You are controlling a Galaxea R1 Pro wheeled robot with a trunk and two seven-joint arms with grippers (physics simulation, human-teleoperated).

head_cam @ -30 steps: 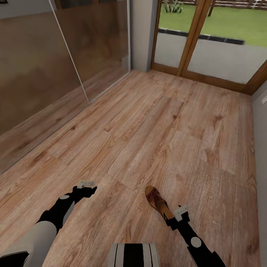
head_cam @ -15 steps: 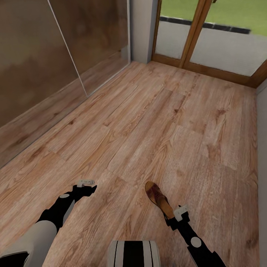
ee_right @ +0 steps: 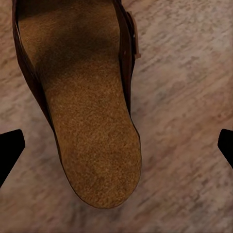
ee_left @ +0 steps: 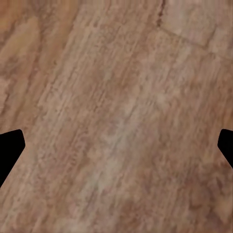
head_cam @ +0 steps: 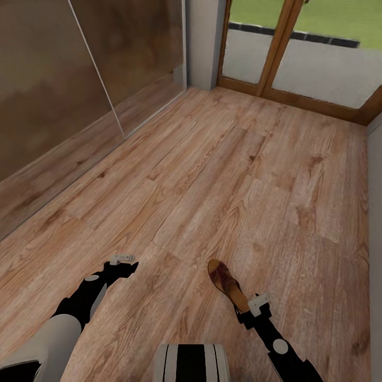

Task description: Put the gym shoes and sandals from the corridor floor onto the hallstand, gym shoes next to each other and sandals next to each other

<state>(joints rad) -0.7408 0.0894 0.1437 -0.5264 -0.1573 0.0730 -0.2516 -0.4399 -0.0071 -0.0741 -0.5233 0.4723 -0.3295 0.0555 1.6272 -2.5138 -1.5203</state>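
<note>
A single brown sandal (head_cam: 227,283) lies flat on the wooden corridor floor (head_cam: 228,175), low in the head view and a little right of centre, its toe end pointing away from the robot and its heel end toward the right gripper (head_cam: 259,303). That gripper hangs just above the heel, at the end of a black arm that reaches in from the lower right. In the right wrist view the tan insole of the sandal (ee_right: 87,111) runs between the two black fingertips (ee_right: 9,148), which stand far apart at either edge of the picture and touch nothing, so the jaws are wide open around the heel without gripping it; a dark strap with a small buckle crosses the sandal's far part. The left gripper (head_cam: 123,260) hovers over bare planks well to the left of the sandal, and the left wrist view shows its fingertips (ee_left: 9,150) spread just as wide over plain wood grain (ee_left: 116,111), so its jaws are open too and hold nothing. Along the left wall runs a mirrored sliding door (head_cam: 79,79), and at the far end of the corridor stands a wood-framed glass door (head_cam: 278,48) with grass beyond it.
</note>
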